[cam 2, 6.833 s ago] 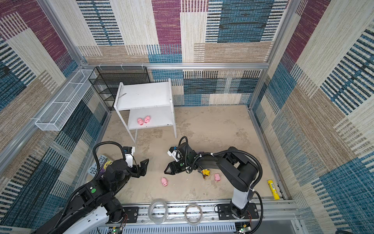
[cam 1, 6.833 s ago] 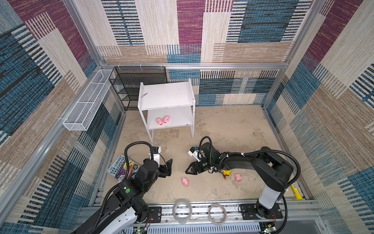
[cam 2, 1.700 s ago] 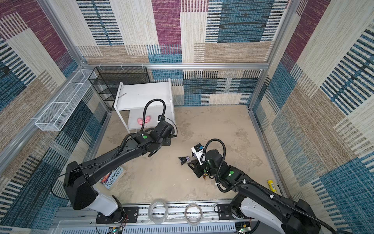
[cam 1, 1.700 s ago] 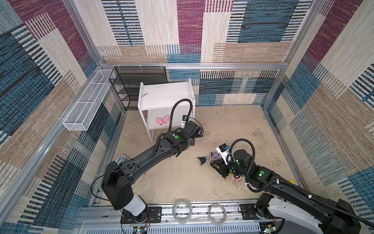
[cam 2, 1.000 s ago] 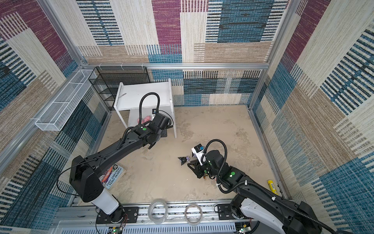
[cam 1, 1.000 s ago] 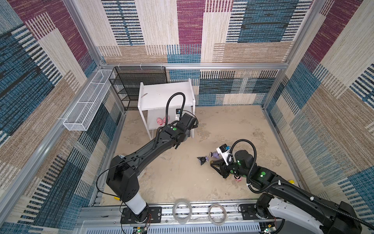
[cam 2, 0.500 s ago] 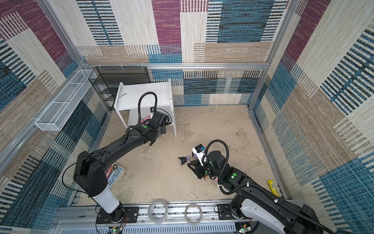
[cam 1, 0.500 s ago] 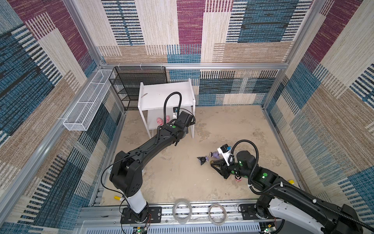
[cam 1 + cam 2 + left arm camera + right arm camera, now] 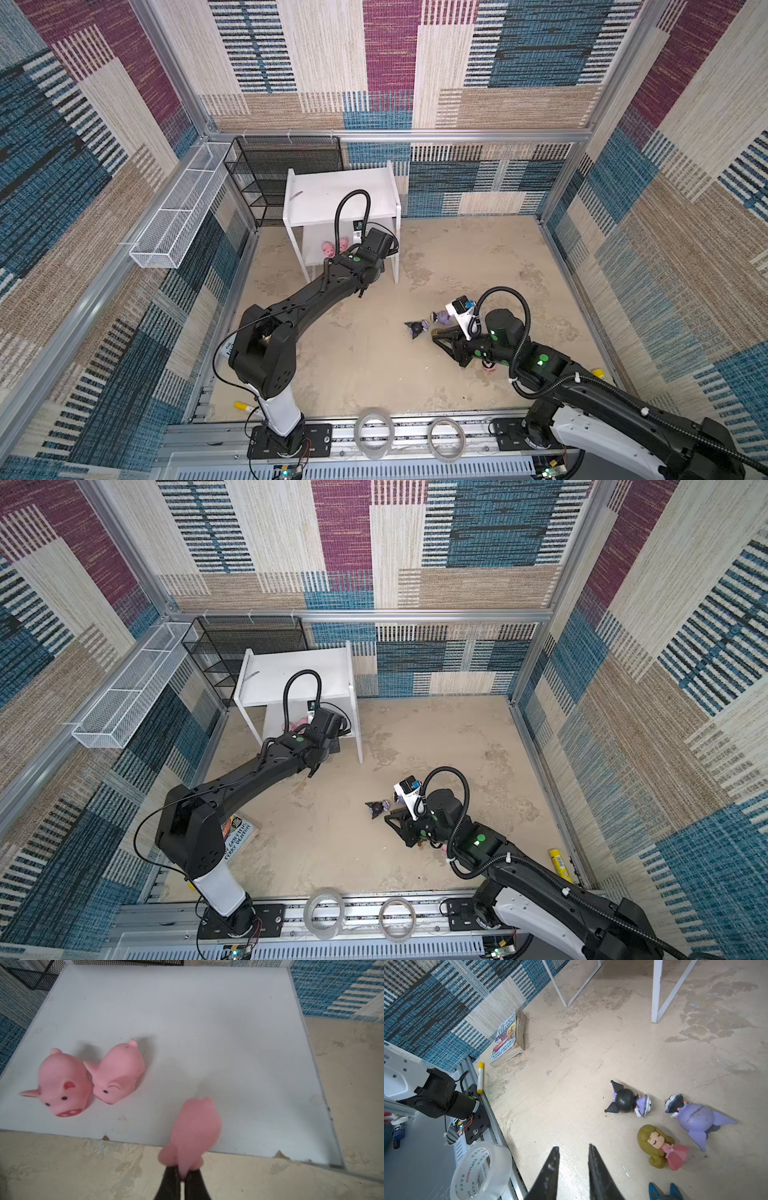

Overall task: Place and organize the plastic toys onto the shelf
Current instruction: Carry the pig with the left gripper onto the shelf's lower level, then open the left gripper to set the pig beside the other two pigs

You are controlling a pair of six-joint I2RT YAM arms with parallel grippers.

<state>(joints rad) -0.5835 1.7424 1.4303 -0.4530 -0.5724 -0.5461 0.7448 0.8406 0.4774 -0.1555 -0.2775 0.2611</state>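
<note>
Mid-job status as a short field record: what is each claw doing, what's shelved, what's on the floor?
left claw: shut on held pig, at the front edge of the shelf lower board
right claw: open, empty, above the floor
shelved: two pigs, side by side on the lower board
on floor: blond doll, two black-and-purple figures

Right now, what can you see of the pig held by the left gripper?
The pig is plain pink, smooth, rubbery-looking, blurred here. The left gripper is shut on its near end. It hangs over the front edge of the shelf, at its lower board, apart from the two pigs standing there.
</note>
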